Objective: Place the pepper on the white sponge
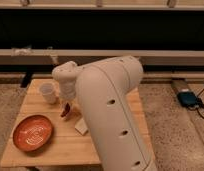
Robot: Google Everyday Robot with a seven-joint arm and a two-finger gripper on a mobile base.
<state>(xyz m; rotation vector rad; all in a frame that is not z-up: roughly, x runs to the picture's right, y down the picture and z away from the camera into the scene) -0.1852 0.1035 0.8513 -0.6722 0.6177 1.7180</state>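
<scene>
At the lower left of the frame an orange plate [32, 133] lies on the wooden table [60, 147], near its front left corner. Up and to the right of it, at the left-centre of the frame, a white cup [47, 93] stands upright on the table top. Just right of the cup the gripper [66, 103] points down from the arm's rounded wrist and hangs low over the table. The pepper [65, 111], a small dark-red sliver, sits right at the gripper's lower end. The gripper is shut, but whether it has hold of the pepper cannot be told. Just down and right of the pepper, the white sponge [81, 126] lies on the table, its right side hidden behind the big white arm [112, 110], which fills the centre of the frame. At the far right a blue box [187, 98] with dark cables rests on the speckled floor.
</scene>
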